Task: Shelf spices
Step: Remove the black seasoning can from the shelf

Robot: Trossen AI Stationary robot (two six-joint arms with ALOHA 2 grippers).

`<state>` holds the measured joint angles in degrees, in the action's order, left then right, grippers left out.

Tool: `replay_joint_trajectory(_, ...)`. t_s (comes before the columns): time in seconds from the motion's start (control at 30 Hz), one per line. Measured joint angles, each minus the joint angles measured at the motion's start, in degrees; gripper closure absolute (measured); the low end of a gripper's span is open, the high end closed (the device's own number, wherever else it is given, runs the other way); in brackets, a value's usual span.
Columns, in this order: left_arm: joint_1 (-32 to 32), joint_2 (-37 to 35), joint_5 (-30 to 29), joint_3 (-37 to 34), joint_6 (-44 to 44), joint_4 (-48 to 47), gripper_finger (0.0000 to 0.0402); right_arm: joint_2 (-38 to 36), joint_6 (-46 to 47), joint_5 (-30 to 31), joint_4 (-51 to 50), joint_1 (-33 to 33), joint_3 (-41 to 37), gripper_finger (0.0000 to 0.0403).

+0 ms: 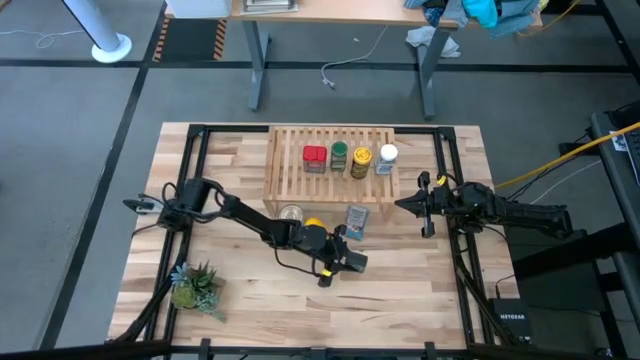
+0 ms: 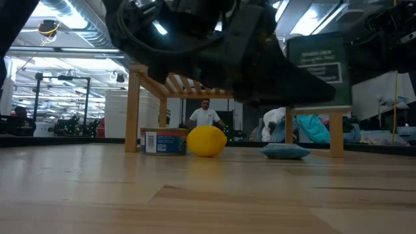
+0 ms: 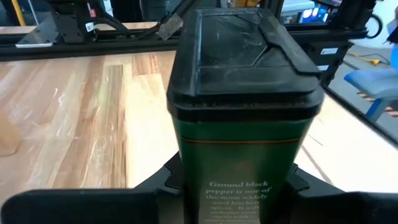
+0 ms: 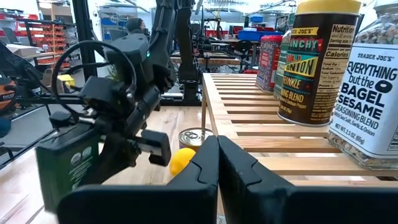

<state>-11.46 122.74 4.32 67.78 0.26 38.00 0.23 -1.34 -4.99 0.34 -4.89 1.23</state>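
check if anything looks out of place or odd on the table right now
Nothing is spilled or damaged. Four spices stand upright in a row on the shelf. The fifth, the dark green tin, is off it, clamped in the left gripper near the front. A yellow lemon-like object, a silver tin and a blue packet lie below the shelf.

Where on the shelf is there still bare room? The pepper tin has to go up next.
The shelf is bare across its left part, beside the red tin, and along its front slats. The right part is crowded: green-lidded jar, yellow-lidded jar and white-lidded jar stand close together. The left hand holds the pepper tin.
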Motion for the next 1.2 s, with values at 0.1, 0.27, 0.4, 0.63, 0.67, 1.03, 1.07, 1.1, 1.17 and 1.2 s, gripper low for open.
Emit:
replay_joint_trajectory(0.1,0.0,1.6,0.0,1.6,0.7,-0.2,0.0298,0.0,0.0,0.0,0.0,0.0,0.0,0.0400)
replay_joint_trajectory(0.27,0.1,3.6,0.0,4.2,2.0,0.2,0.0298,0.0,0.0,-0.1,0.0,0.0,0.0,0.0400)
replay_joint_trajectory(0.4,0.3,4.6,0.0,5.9,3.2,0.9,0.0298,0.0,0.0,-0.1,0.0,0.0,0.0,0.0400)
replay_joint_trajectory(0.63,-0.3,11.2,0.8,12.4,1.6,-0.1,0.0298,0.0,0.0,-0.1,0.0,0.0,0.0,0.0400)
replay_joint_trajectory(0.67,-0.4,12.2,1.1,13.3,0.9,-0.2,0.0298,0.0,0.0,-0.1,0.0,0.0,0.0,0.0400)
replay_joint_trajectory(1.03,0.5,14.1,3.9,15.6,-0.6,0.5,0.0298,0.0,0.0,-0.1,-0.2,0.0,0.0,0.0400)
replay_joint_trajectory(1.07,0.5,14.1,4.0,15.6,-0.6,0.6,0.0298,0.0,0.0,-0.1,-0.2,0.0,0.0,0.0400)
replay_joint_trajectory(1.1,0.5,14.1,4.0,15.6,-0.7,0.6,0.0298,0.0,0.0,-0.1,-0.2,0.0,0.0,0.0400)
replay_joint_trajectory(1.17,0.4,14.1,4.1,15.6,-1.0,0.4,0.0292,0.0,0.0,-0.1,-0.2,0.0,0.0,0.0400)
replay_joint_trajectory(1.2,0.4,14.1,4.1,15.6,-1.1,0.3,0.0281,0.0,0.0,-0.1,-0.2,0.0,0.0,0.0400)
